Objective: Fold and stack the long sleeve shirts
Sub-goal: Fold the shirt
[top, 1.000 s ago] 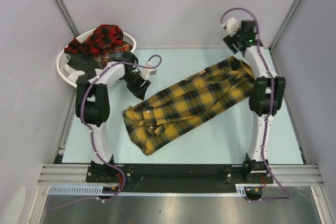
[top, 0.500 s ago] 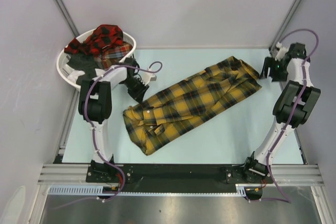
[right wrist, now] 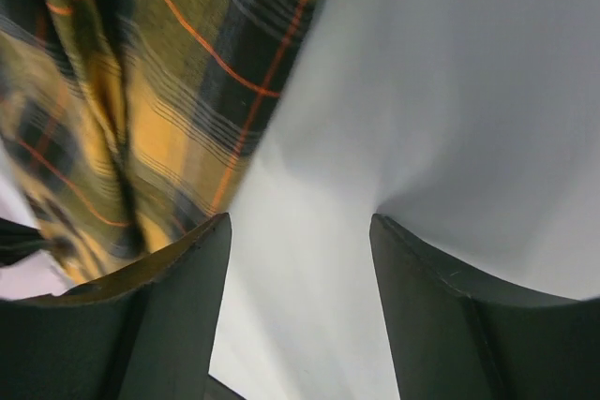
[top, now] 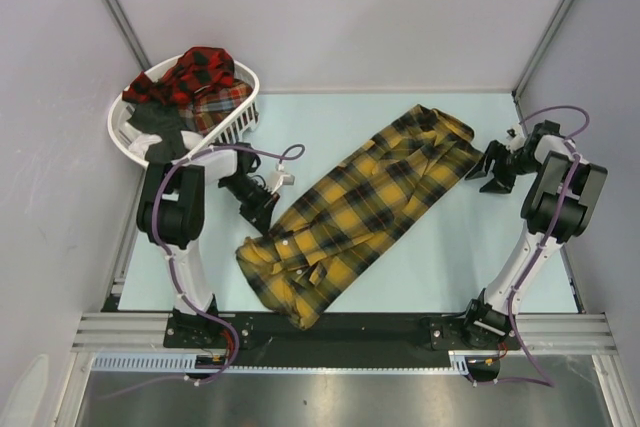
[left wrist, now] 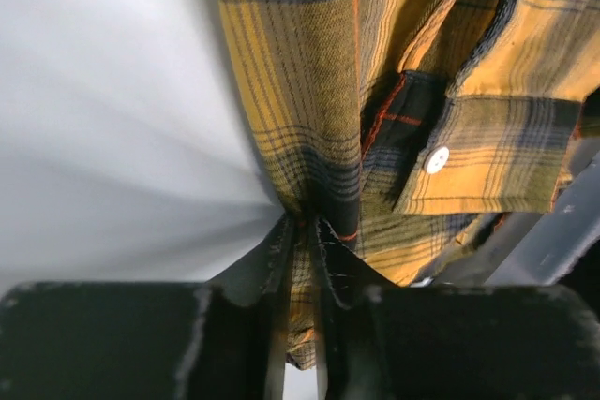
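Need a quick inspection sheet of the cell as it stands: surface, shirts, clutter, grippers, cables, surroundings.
Surface: pale teal table, flat, no spills seen.
Job's things: mustard plaid shirt lies diagonally across the middle; red-and-black plaid shirts heaped in the white laundry basket.
Clutter: nothing seen.
Grippers: left gripper shut on the mustard plaid shirt's edge; right gripper open beside its far end, holding nothing.
Cables: purple cables looped high, no snag seen.
Surroundings: grey walls, aluminium rail at the near edge.
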`<state>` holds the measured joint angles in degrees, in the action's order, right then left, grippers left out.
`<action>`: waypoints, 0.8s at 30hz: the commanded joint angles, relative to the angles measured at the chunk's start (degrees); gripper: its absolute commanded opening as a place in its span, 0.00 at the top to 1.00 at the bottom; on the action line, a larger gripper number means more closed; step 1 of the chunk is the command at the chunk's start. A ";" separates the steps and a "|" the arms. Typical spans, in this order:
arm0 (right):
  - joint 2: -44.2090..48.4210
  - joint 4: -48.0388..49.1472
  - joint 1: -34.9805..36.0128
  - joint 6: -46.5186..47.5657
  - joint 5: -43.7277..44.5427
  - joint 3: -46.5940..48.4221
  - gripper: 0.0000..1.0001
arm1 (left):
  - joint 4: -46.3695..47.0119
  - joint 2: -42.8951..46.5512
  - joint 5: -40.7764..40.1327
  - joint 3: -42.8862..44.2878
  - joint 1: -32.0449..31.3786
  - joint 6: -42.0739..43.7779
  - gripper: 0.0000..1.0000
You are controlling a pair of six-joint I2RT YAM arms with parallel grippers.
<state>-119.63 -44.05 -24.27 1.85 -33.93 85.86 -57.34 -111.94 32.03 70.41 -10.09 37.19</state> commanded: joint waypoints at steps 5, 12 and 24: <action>-6.04 9.25 2.74 -7.91 -10.10 2.11 0.43 | 2.67 4.27 1.45 1.65 4.46 -6.24 0.52; -11.49 9.34 5.37 -8.88 -8.09 6.67 0.85 | 5.39 1.91 8.40 7.28 3.06 -10.11 0.47; -23.52 6.18 9.59 -8.09 -4.65 27.41 1.00 | 13.92 -1.00 14.71 -0.88 -4.50 -19.96 0.57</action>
<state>-137.78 -39.38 -15.97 -6.96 -44.45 106.83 -45.78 -112.75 40.62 73.03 -12.71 20.82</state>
